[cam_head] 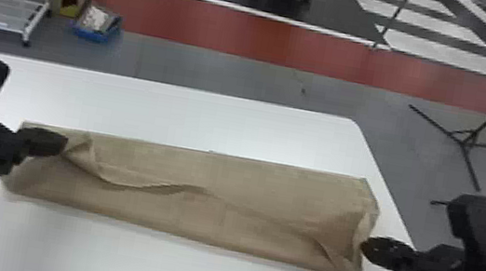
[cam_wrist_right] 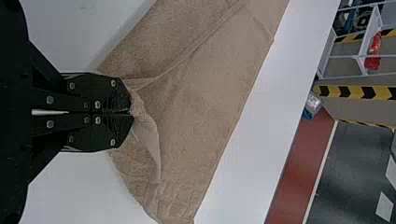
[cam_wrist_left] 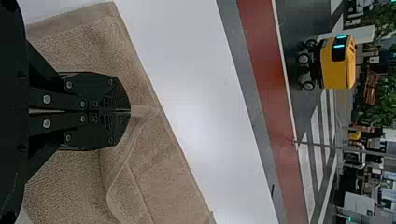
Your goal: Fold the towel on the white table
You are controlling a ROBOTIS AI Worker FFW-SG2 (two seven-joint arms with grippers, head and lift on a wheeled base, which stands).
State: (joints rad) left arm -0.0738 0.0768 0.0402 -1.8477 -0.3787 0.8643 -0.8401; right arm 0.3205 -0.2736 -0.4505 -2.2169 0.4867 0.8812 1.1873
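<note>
Across the white table lies a nubby, creased oblong towel; the left gripper and right gripper pinch it

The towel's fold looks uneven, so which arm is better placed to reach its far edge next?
Left, probably: the left gripper pinches the towel nearer its far edge than the right gripper does.
</note>
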